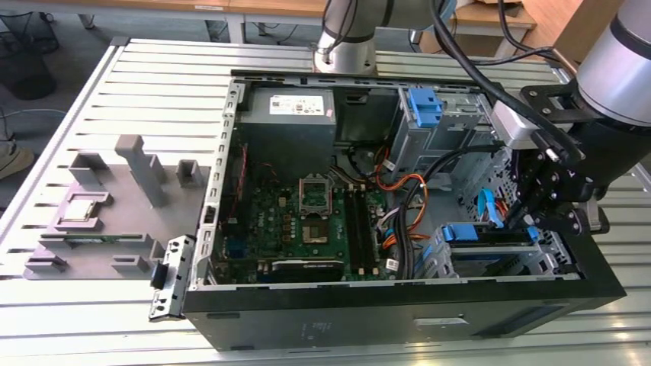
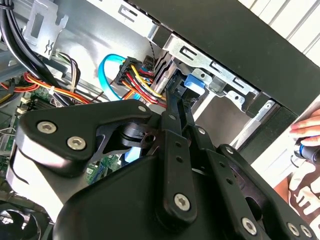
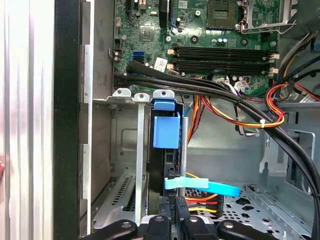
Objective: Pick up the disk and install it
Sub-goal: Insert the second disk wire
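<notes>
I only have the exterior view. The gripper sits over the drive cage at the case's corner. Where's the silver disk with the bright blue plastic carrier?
Observer: In the first wrist view, the disk stands on edge inside the grey metal drive cage.
Operator: Anything near it?
Observer: A flat light-blue cable crosses right beside it.
Operator: Anyone close?
Observer: In the second wrist view, a person's hand is just beyond the black case wall.

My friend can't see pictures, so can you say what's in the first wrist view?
The gripper reaches into an open computer case, right at the end of the disk, which stands on edge in its blue frame inside a metal bay. Beyond it lie a green circuit board and thick black cables; a flat light-blue cable crosses near the gripper.
</notes>
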Controlling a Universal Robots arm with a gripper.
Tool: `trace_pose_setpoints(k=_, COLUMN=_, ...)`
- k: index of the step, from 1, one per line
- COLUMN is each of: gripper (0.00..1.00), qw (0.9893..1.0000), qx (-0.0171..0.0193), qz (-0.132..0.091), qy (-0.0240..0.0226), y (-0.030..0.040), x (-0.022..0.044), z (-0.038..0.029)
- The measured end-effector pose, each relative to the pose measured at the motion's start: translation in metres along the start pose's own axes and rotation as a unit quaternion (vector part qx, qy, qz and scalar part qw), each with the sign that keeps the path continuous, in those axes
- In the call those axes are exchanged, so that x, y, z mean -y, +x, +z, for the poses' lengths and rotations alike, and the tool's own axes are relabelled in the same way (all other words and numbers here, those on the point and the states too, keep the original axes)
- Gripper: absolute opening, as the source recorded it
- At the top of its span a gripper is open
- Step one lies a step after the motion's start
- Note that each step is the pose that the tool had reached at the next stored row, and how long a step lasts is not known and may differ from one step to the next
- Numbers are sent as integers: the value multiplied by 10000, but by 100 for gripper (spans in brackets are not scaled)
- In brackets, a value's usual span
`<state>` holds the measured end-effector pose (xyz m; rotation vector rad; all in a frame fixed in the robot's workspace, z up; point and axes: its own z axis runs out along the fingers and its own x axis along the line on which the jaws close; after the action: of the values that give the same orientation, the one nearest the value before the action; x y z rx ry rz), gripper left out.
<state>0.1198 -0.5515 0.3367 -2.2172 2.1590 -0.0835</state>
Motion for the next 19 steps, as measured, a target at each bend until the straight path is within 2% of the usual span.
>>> trace_pose_setpoints(k=19, gripper=17, qw=10000, qx=0, qz=0, qy=0, y=0, x=-4, z=54)
